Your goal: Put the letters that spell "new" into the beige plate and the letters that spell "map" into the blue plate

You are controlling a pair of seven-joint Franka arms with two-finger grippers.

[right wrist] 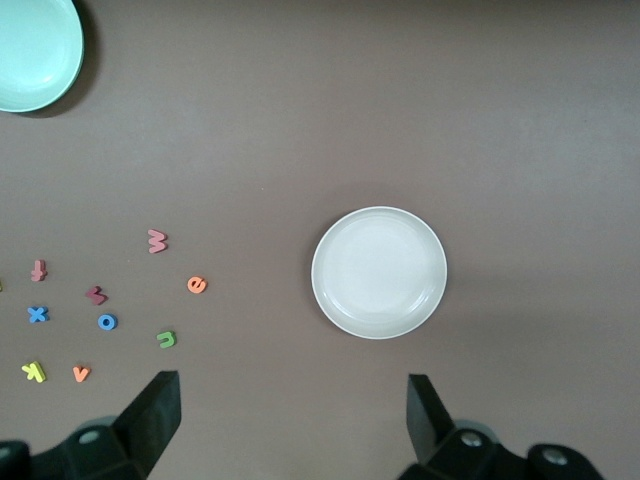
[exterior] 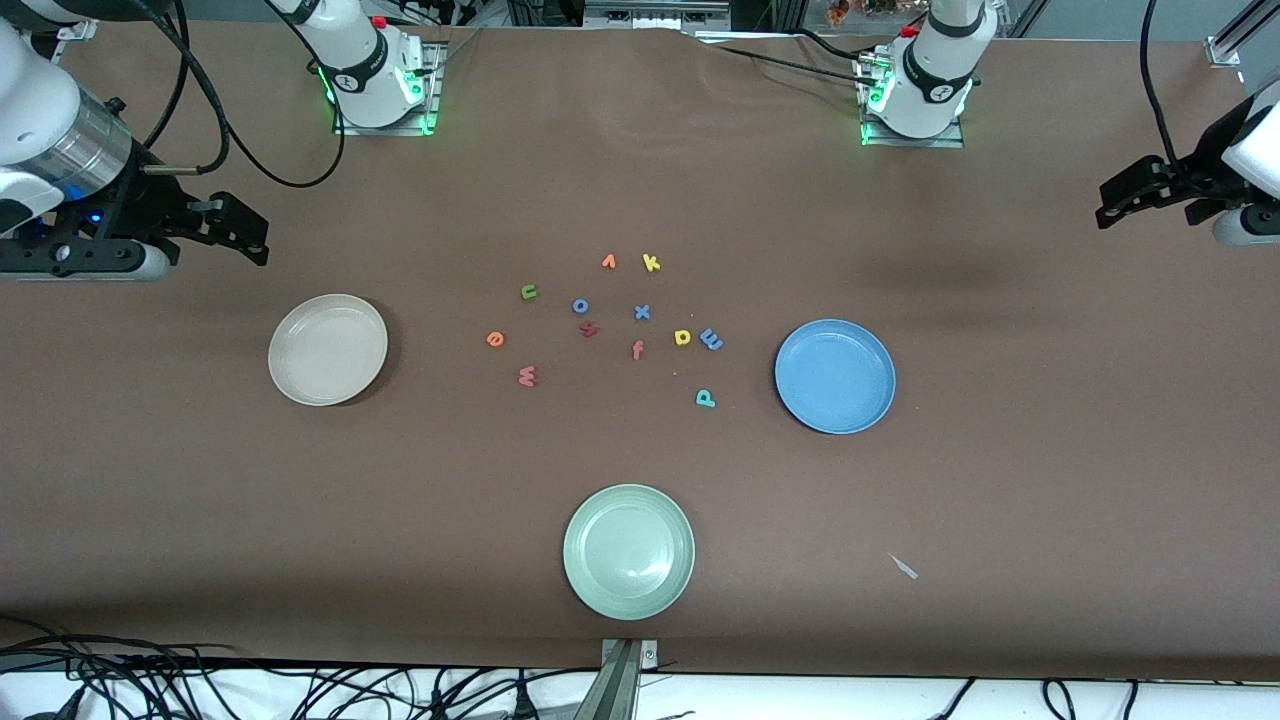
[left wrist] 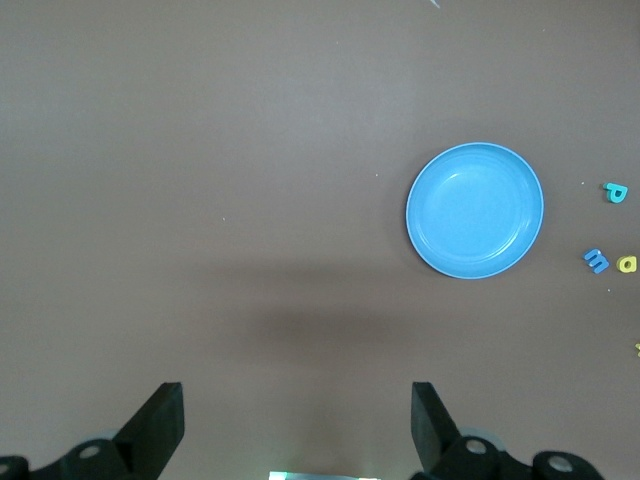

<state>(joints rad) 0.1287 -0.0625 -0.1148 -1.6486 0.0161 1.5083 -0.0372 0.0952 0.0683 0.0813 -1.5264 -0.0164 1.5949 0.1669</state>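
Front view: letters cluster mid-tabletop between beige plate (exterior: 328, 349) and blue plate (exterior: 835, 376). Green n (exterior: 529, 292) nearer right tool (exterior: 215, 228); teal p (exterior: 705, 398) nearer left tool (exterior: 1135, 195). Both tools wide open, empty.

Foam letters (exterior: 610, 325) on table (k, x, f, p legible).

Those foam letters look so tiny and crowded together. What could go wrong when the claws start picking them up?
1. The yellow a and blue m lie almost touching; a claw taking one may nudge the other.
2. Look-alikes sit close: the dark red letter near the pinkish-red w, the yellow k near the a.
3. The round pale green plate could be mistaken for a target.
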